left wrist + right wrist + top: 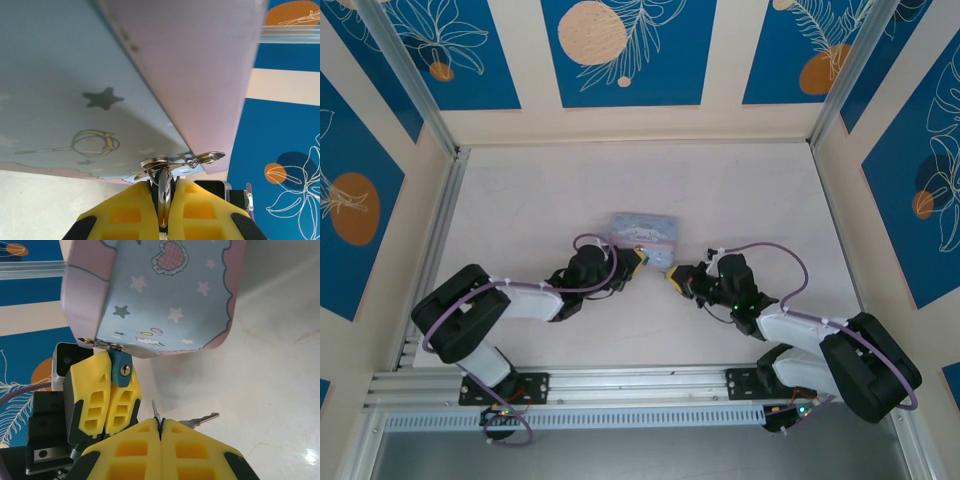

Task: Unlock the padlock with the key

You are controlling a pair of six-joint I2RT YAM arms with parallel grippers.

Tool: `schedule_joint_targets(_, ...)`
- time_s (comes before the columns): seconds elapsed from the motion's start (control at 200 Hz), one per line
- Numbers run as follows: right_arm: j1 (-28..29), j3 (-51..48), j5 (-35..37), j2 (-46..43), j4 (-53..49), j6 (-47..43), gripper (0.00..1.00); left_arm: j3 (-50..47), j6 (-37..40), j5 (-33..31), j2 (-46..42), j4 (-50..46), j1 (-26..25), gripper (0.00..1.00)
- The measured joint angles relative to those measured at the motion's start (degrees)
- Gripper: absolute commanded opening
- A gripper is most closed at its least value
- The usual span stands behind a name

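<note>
The right gripper was nearest, its yellow fingers pressed fully together. A thin silver key stuck up from between their tips, its point aimed at the tin box above. A second, toothed silver piece jutted out sideways beside those fingers; I could not tell whether it was gripped or only hanging.

Just past the key tip, apart from it, was the small blue padlock. It hung below the tin's lower corner from the metal hasp. Its long axis ran from the hasp straight away from the tin, and its brass keyhole faced the right gripper.

The left gripper was clamped on the padlock's body, nearly closed, with the lock edge-on between its yellow pads just under the hasp.

Beyond both lay the pale blue tin, printed with stars and a heart, resting on the white tabletop.
</note>
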Motion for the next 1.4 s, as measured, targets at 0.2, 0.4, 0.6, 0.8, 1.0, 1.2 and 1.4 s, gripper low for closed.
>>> schedule_joint_targets(0.2,0.2,1.2,1.2,0.1,1.4,0.9,0.0,0.0,-1.5,0.0,1.2,2.5,0.0,0.0)
schedule_joint_targets(0.4,1.2,1.9,2.8,0.2,2.8,1.7,0.0,0.0,-3.0,0.0,2.3,3.9,-0.1,0.0)
schedule_joint_targets(0.6,2.3,2.1,4.9,1.3,3.0,2.8,0.0,0.0,-4.3,-0.2,2.3,5.2,-0.1,0.0)
schedule_joint_targets(0.8,3.1,2.6,6.1,2.6,3.0,3.6,0.0,0.0,-5.4,-0.4,2.6,6.3,-0.2,0.0)
schedule_joint_targets(1.0,3.4,3.4,7.1,4.3,3.3,4.1,0.0,0.0,-5.5,-0.5,2.7,7.0,-0.3,0.0)
schedule_joint_targets(1.2,3.5,3.8,7.3,5.4,4.3,4.3,0.0,0.0,-5.5,-0.6,2.7,7.1,-0.4,0.0)
schedule_joint_targets(1.4,3.5,4.3,7.3,5.4,4.3,4.3,0.0,0.0,-5.5,-0.6,3.1,7.4,-0.4,0.0)
